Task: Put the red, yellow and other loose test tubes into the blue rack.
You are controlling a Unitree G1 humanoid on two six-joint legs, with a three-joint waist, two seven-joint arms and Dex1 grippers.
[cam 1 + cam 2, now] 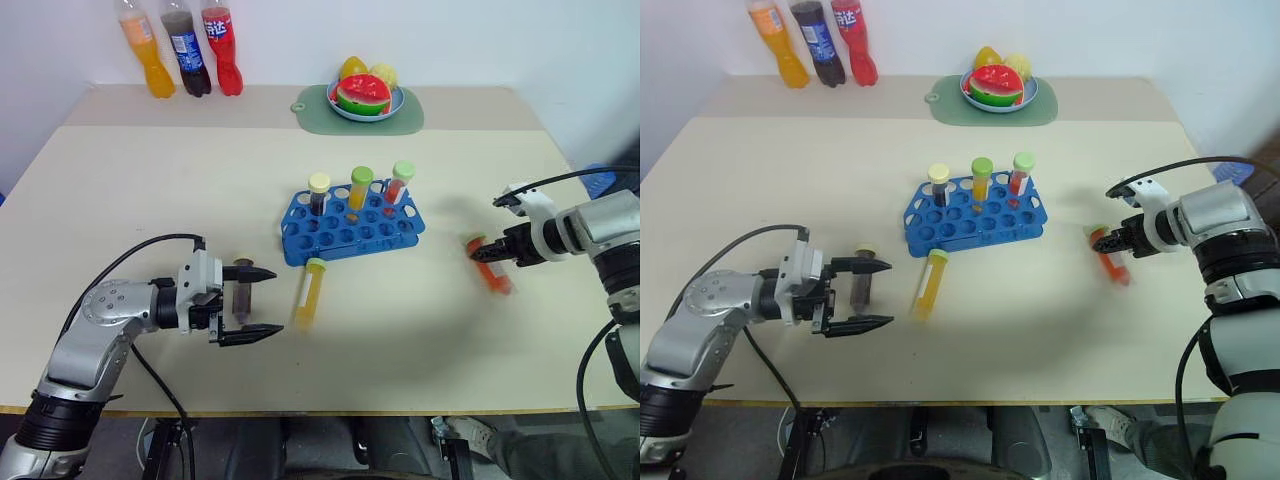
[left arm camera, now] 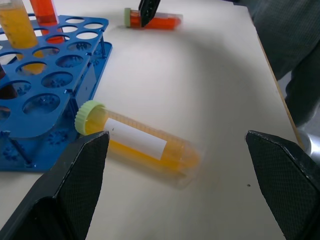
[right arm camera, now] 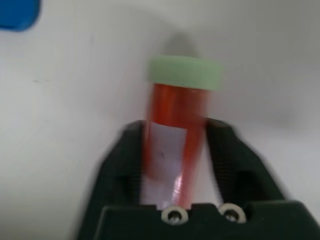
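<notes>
- Blue rack [image 1: 352, 225] standing near the middle of the desk [image 1: 150, 190], most of its holes bare.
- Three capped tubes upright in the rack's far row: a dark tube [image 1: 318, 195] with a pale yellow cap, an amber tube [image 1: 360, 188] with a green cap, a red tube [image 1: 398, 184] with a green cap.
- Yellow tube [image 1: 309, 293] lying on its side on the desk just in front of the rack, pale green cap pointing toward the rack, white label on its body, yellow liquid inside.
- Orange-red tube [image 3: 176, 130] lying on the desk well to the right of the rack, green cap on, white label on its side.
- Right hand [image 1: 492, 252] pinching that orange-red tube, one black finger on each side of its body, tube still low against the desk.
- Left hand [image 1: 258, 303] in front of the rack and to its left, fingers spread wide, pointing toward the yellow tube without touching it.
- Small dark brown tube [image 1: 241, 292] lying on the desk beneath the raised left hand, apart from its spread fingers.
- Far behind the rack: three drink bottles [image 1: 185, 45], orange, dark and red, standing by the wall.
- Behind the rack and to its right: a bowl of fruit [image 1: 366, 93] on a green mat [image 1: 410, 115].
</notes>
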